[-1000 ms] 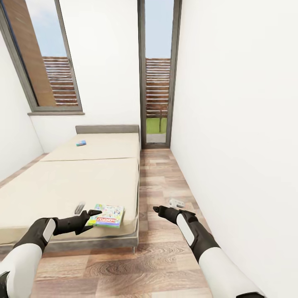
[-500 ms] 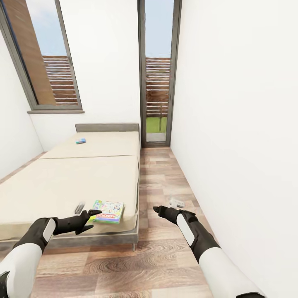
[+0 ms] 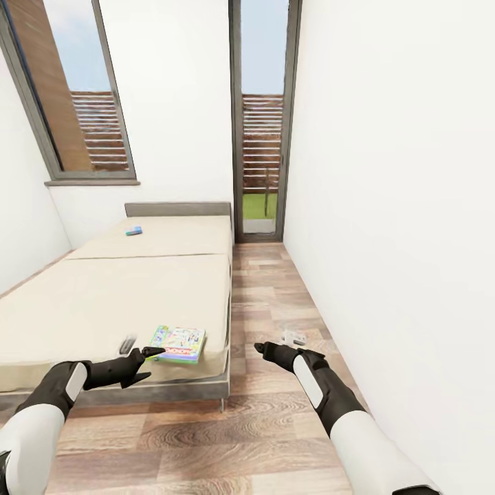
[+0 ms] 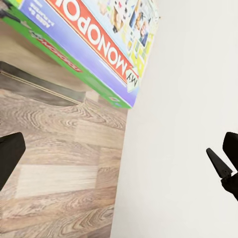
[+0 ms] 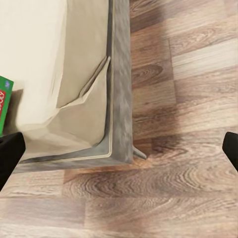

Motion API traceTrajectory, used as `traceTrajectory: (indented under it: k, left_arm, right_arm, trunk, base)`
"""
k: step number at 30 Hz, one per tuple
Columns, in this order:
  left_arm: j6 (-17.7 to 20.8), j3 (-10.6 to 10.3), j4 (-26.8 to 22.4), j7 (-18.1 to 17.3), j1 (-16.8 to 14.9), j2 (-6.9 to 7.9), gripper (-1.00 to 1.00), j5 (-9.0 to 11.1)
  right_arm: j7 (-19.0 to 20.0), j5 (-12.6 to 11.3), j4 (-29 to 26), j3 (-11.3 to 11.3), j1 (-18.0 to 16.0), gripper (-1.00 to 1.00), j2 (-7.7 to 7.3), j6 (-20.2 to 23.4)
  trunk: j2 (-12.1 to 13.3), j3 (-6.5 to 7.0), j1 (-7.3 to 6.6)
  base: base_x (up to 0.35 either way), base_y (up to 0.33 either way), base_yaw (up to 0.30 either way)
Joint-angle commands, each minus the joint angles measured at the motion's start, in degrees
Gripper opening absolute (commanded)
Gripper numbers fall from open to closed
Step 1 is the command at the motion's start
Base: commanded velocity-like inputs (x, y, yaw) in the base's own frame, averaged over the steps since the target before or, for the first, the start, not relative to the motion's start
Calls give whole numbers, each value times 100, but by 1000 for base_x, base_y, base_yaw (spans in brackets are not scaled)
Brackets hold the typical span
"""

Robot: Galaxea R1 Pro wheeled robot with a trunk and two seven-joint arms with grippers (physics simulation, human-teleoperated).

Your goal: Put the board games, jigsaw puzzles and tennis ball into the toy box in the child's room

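We are seeing the bed point(image 3: 117, 295) carrying a Monopoly box point(image 3: 177, 344) near its corner and a small blue box point(image 3: 134, 231) far back.

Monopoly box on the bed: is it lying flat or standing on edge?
Lying flat. The Monopoly box rests cover-up on the bed, near its corner.

Bed point(image 3: 103, 295) left, floor strip point(image 3: 275, 302) right. 1 board game point(image 3: 177, 344) on near corner, small box point(image 3: 133, 231) at far end.

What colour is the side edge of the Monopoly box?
Green and purple-blue on the Monopoly box, clearest in the left wrist view.
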Motion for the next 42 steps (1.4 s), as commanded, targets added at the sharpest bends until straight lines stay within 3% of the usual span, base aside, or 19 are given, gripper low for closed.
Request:
traceTrajectory:
  k: [1, 6, 16, 24, 42]
  left_arm:
    - [43, 31, -1, -17, -6, -2, 100, -9]
    - [31, 25, -1, -116, -6, 3, 100, -8]
    - [-176, -14, -1, -717, -4, 53, 100, -23]
    - [-203, -32, -16, -1137, -6, 106, 100, -47]
    - [-205, -43, -18, -1189, 2, 106, 100, -52]
  right_arm:
    - [7, -2, -6, 0, -3, 100, -2, 25]
    - [7, -2, -4, 0, -3, 100, -3, 30]
    - [7, -2, -4, 5, -3, 100, -1, 39]
    - [7, -2, -5, 8, -3, 100, 4, 41]
    - [-4, -2, -10, 2, -3, 100, -1, 56]
  trunk:
    - [-44, -24, 22]
    - [-245, -114, 131]
    - [-646, -293, 351]
    - [-646, -293, 351]
    - [-646, -293, 351]
  base:
    - [0, 0, 0]
    - [0, 0, 0]
    - [0, 0, 0]
    - [0, 0, 0]
    - [43, 0, 0]
